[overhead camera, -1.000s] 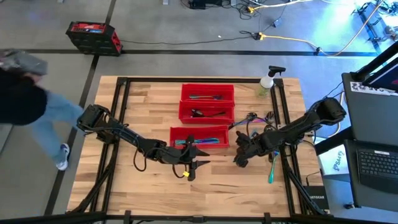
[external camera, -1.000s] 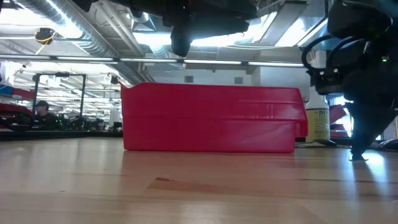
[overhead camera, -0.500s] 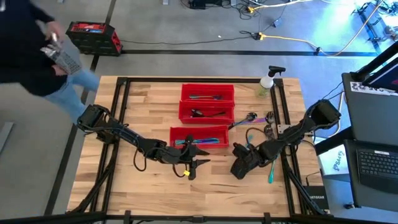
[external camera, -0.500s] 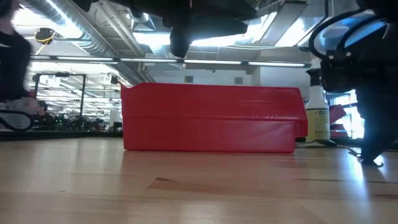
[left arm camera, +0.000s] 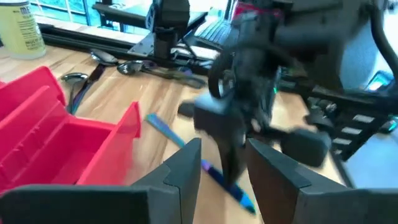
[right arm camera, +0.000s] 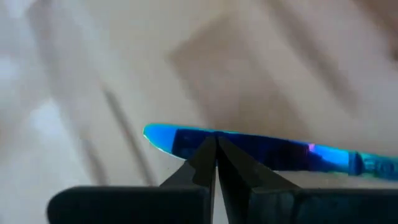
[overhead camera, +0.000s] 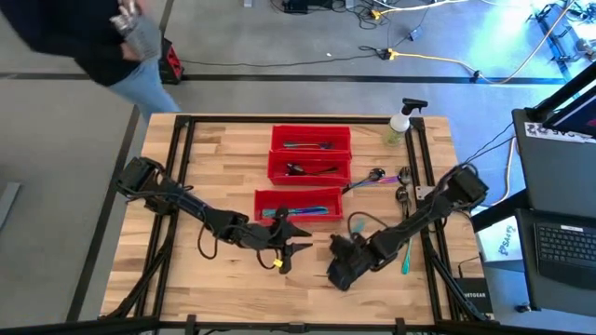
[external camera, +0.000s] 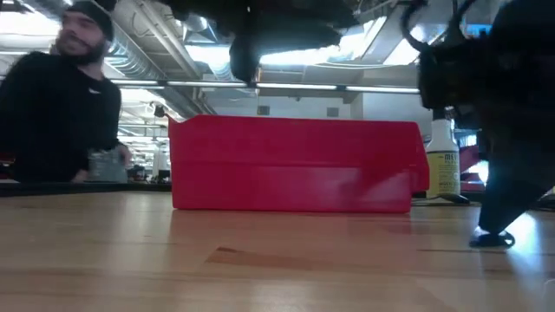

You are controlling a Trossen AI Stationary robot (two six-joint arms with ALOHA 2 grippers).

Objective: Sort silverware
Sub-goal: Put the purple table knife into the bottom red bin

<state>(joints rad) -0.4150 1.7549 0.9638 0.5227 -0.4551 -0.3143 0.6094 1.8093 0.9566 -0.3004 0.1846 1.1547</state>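
The right gripper (overhead camera: 341,272) hung low over the bare table (overhead camera: 186,288) in front of the three red bins (overhead camera: 310,140), its fingers pinched together on a blue knife (right arm camera: 273,151) whose blade lay crosswise just beyond the fingertips, close above the wood. To its left, the left gripper (overhead camera: 291,244) waited just off the front edge of the nearest bin (overhead camera: 298,197), fingers spread apart and holding nothing. By my reckoning the sorting was partly done: each bin already held at least one piece, the nearest showing iridescent ones. Still to be sorted were a loose cluster of spoons and forks (overhead camera: 382,177) behind the right gripper and off to its right, near the spray bottle (overhead camera: 400,123), and a teal piece (overhead camera: 407,256) lying by the table's right rail. A person (external camera: 61,113) stood beyond the far left corner.
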